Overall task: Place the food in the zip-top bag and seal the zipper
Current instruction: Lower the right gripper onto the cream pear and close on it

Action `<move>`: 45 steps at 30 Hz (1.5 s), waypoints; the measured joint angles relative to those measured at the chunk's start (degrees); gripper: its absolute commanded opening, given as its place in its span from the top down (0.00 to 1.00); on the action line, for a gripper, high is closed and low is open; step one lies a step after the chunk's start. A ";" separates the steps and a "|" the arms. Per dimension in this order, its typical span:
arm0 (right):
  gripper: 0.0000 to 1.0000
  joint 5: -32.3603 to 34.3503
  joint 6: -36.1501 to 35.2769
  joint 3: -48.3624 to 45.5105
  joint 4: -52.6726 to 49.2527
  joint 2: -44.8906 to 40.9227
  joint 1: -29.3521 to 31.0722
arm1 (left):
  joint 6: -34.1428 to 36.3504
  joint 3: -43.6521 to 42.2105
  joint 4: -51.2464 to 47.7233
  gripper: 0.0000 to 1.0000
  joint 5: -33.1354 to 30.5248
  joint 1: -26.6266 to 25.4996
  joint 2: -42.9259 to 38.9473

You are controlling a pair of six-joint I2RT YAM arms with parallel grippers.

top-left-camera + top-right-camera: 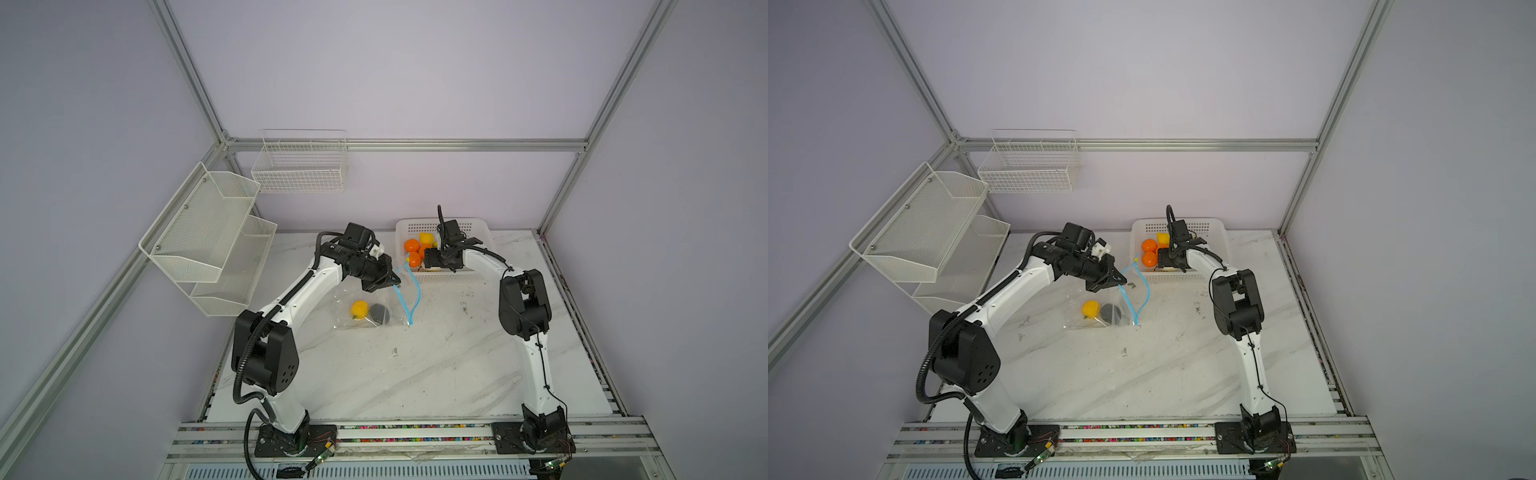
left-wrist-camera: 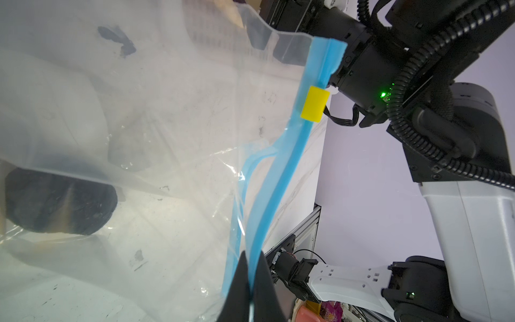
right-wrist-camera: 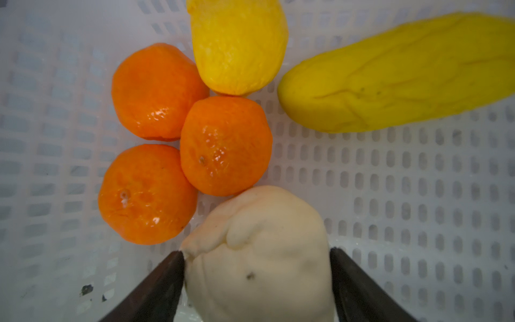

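- Food is split in both top views: a yellow fruit (image 1: 359, 309) and a dark lump (image 1: 380, 314) lie inside the zip-top bag (image 1: 345, 297) on the marble table (image 1: 415, 374). The rest sits in the white perforated basket (image 1: 482, 235) just behind. The left gripper (image 1: 392, 283) holds one lip of the blue zipper (image 1: 417, 291) raised, so the mouth gapes toward the basket, probably to make loading easy.
- Left wrist view: the jaws are pinched together on the zipper strip, well along from its yellow tab (image 2: 315, 107). The upper lip is taut and the lower one sags away.
- Right wrist view: the right gripper (image 3: 256, 259) reaches down into the basket with its jaws spread, straddling the cream-white bulb (image 3: 259, 245). No squeeze shows yet. Three tangerines (image 3: 225, 145), a second yellow fruit (image 3: 239, 44) and a long yellow piece (image 3: 398, 75) wait beside it.
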 measured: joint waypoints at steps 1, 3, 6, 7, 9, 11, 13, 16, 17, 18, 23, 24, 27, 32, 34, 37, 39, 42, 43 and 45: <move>0.22 -0.11 0.00 0.20 0.00 0.07 -0.09 | 0.00 0.00 0.00 1.00 0.00 0.00 0.00; 0.24 -0.17 0.00 0.50 0.07 0.13 -0.24 | 0.00 0.00 0.00 1.00 0.00 0.00 0.00; 0.26 -0.55 0.00 0.68 0.02 0.17 -0.46 | 0.00 0.00 0.00 1.00 0.00 0.00 0.02; 0.26 -0.63 -0.04 0.70 0.02 0.17 -0.50 | 0.00 0.00 -0.02 1.00 0.00 0.00 0.02; 0.27 -0.72 -0.13 0.72 0.02 0.17 -0.68 | 0.00 0.00 0.00 1.00 0.02 0.00 0.04; 0.28 -0.55 -0.17 0.81 0.00 0.17 -0.81 | 0.00 0.00 -0.02 1.00 0.02 0.00 0.11; 0.30 -0.02 -0.20 0.83 0.00 0.17 -1.05 | 0.00 0.00 -0.02 1.00 0.02 0.00 0.11; 0.31 0.46 -0.31 0.85 0.00 0.17 -1.66 | 0.00 0.00 -0.02 1.00 0.02 0.00 0.13; 0.31 0.59 -0.37 0.85 0.02 0.17 -1.99 | 0.00 0.00 -0.02 1.00 0.04 0.00 0.13; 0.32 0.79 -0.39 0.85 0.02 0.17 -2.34 | 0.00 0.00 -0.02 1.00 0.04 0.00 0.13; 0.32 1.68 -0.52 0.85 0.07 0.17 -4.02 | 0.00 0.00 -0.02 1.00 0.07 0.00 0.13; 0.32 1.81 -0.59 0.85 0.09 0.17 -4.37 | 0.00 0.00 -0.02 1.00 0.07 0.00 0.13; 0.32 1.86 -0.72 0.85 0.22 0.17 -5.11 | 0.00 0.00 -0.02 1.00 0.04 0.00 0.13; 0.32 1.84 -0.85 0.85 0.33 0.15 -5.79 | 0.00 0.00 -0.02 1.00 0.04 0.00 0.13; 0.32 1.84 -0.85 0.83 0.33 0.09 -5.90 | 0.00 0.00 -0.02 1.00 0.04 0.00 0.13; 0.32 1.84 -0.90 0.55 0.31 -0.33 -5.99 | 0.00 0.00 -0.02 1.00 0.04 0.00 0.13; 0.32 1.84 -0.98 0.13 0.31 -0.92 -6.16 | 0.00 0.00 -0.02 1.00 0.04 0.00 0.20; 0.32 1.84 -1.05 -0.28 0.33 -2.01 -6.21 | 0.00 0.00 -0.02 1.00 0.07 0.00 0.33; 0.32 1.84 -1.07 -0.37 0.33 -2.34 -6.21 | 0.00 0.00 -0.02 1.00 0.07 0.00 0.42; 0.32 1.81 -1.07 -0.68 0.46 -3.23 -6.21 | -0.02 0.00 -0.02 1.00 0.15 0.00 0.61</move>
